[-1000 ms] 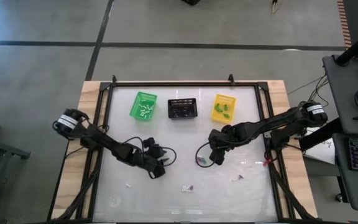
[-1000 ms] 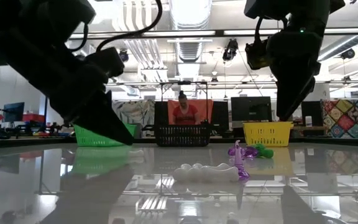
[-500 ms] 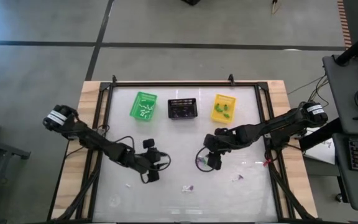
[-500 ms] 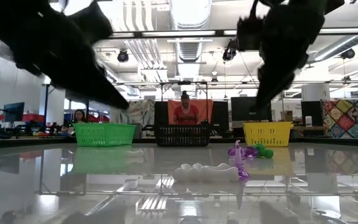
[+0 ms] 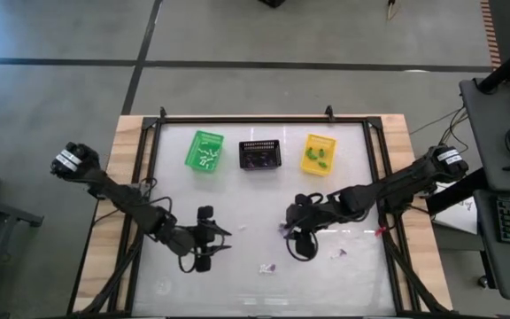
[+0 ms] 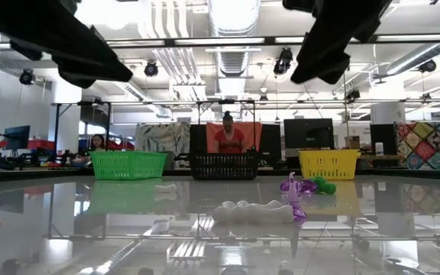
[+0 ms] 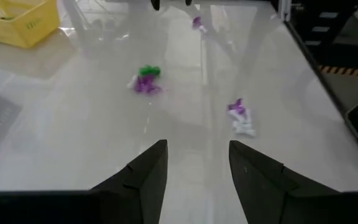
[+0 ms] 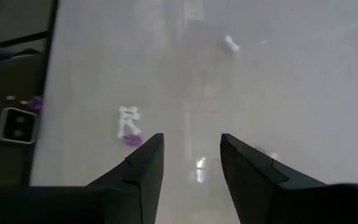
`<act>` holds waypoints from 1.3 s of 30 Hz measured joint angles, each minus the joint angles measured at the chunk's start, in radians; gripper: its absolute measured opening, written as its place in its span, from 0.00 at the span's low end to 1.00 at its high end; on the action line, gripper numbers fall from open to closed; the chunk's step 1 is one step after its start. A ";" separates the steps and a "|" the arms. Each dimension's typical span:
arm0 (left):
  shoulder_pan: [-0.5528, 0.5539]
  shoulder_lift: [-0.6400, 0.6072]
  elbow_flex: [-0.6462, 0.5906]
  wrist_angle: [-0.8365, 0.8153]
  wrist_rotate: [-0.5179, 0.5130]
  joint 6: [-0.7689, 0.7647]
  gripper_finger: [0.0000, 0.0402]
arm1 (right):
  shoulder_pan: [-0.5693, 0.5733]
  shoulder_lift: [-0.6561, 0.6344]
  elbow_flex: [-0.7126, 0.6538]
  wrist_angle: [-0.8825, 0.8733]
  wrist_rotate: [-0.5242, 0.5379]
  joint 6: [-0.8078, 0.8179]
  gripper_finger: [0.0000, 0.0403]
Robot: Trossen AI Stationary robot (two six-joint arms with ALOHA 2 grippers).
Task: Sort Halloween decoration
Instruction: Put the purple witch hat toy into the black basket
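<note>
Above the near middle of the counter, hovering with the right hand: fingers parted a moderate way, gripping nothing. Aimed downward, likely lining up on a white-and-purple trinket lying just ahead on the glossy top. Held clear of the surface, probably to leave room for a straight drop onto so small a piece.

To its left, hovering likewise with the left hand: fingers spread about as far, also empty. Facing across toward a green-and-purple trinket and a purple-and-white one, neither touched.

Scattered loose around both hands: few trinkets, well apart, with one more purple bit nearer the right edge and a lone white one farther off.

Lined up along the far side, out of the way of the picking area: green basket, black basket, yellow basket, each already holding some pieces. Judging from that, well into the sorting, with only these strays left.
</note>
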 joint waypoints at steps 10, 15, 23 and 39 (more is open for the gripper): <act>-0.082 0.017 0.042 -0.011 0.070 -0.062 0.33 | 0.043 0.003 0.009 -0.041 -0.137 0.080 0.30; -0.119 0.100 0.120 -0.015 0.077 -0.066 0.28 | 0.069 0.003 0.009 -0.069 -0.138 0.084 0.28; -0.164 0.254 0.256 -0.013 0.078 -0.067 0.23 | 0.112 0.002 0.009 -0.109 -0.138 0.020 0.28; -0.193 0.462 0.405 -0.048 0.217 -0.043 0.34 | 0.122 0.001 0.004 -0.113 -0.033 -0.056 0.28</act>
